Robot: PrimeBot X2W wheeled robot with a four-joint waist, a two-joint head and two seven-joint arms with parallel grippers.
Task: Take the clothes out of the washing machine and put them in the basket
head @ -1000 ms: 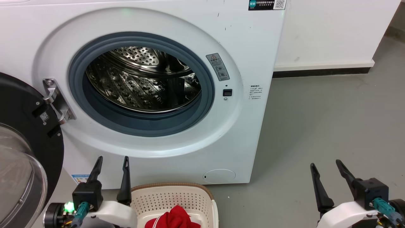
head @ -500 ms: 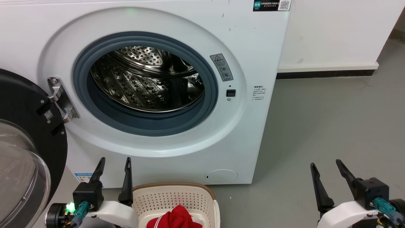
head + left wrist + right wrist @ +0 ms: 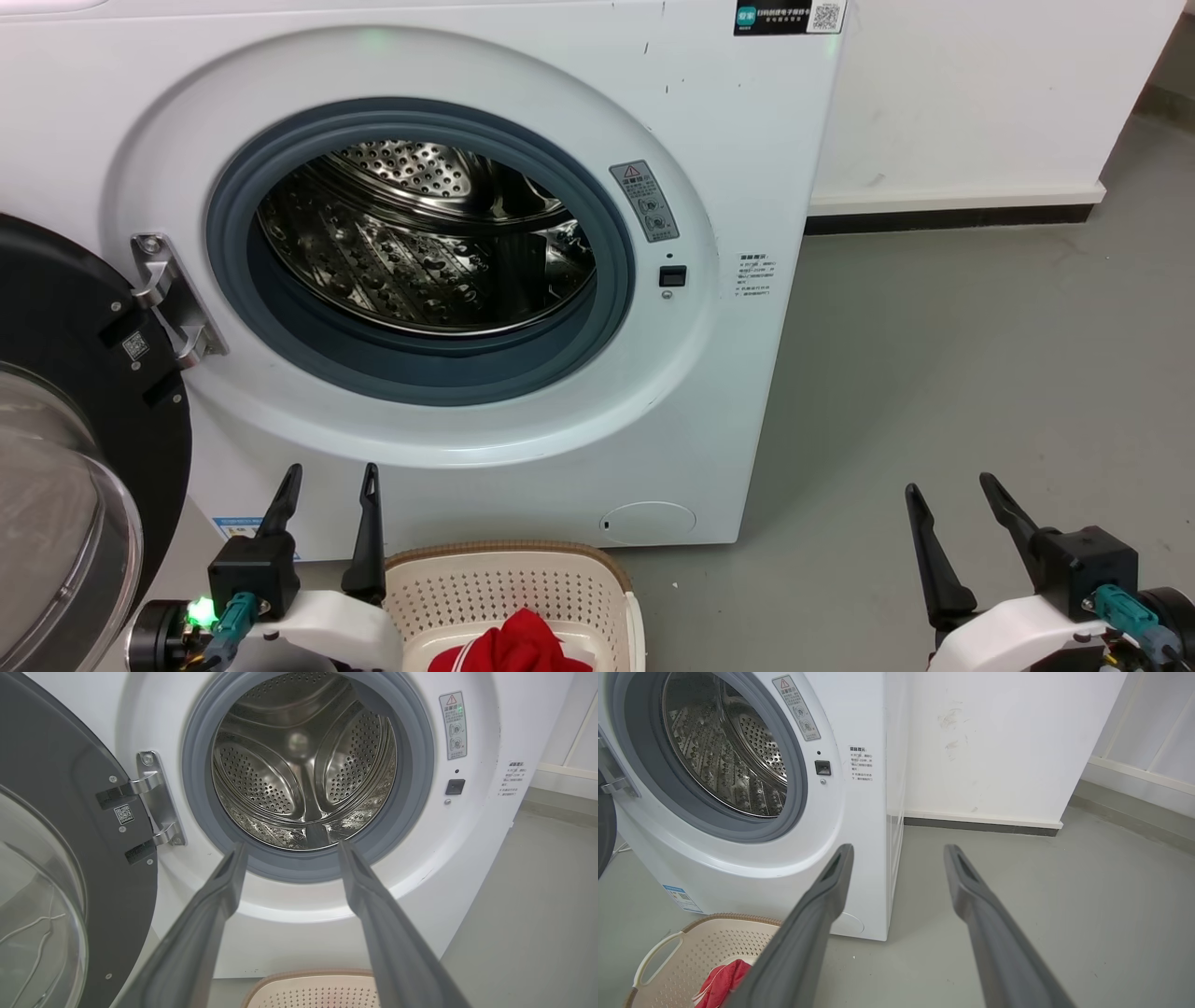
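A crumpled bright red jersey garment (image 3: 512,644) with a white stripe trim lies in the low cream-white perforated plastic basket (image 3: 504,583), which has a brown woven-look rim. The basket sits on the grey floor (image 3: 934,327) just in front of the large white front-loading washing machine (image 3: 738,140). The machine's black-rimmed glass door (image 3: 65,392) stands swung open at the left, and its perforated steel drum (image 3: 420,243) shows bare metal as far as the views reach. The robot's left gripper (image 3: 332,471) hangs just left of the basket's rim, and the right gripper (image 3: 948,483) is over open floor well to the right. Both have their fingers spread with nothing between them. The cloth looks light, limp and probably slick, so a pinch on a raised fold atop the heap would likely hold better than a flat edge.
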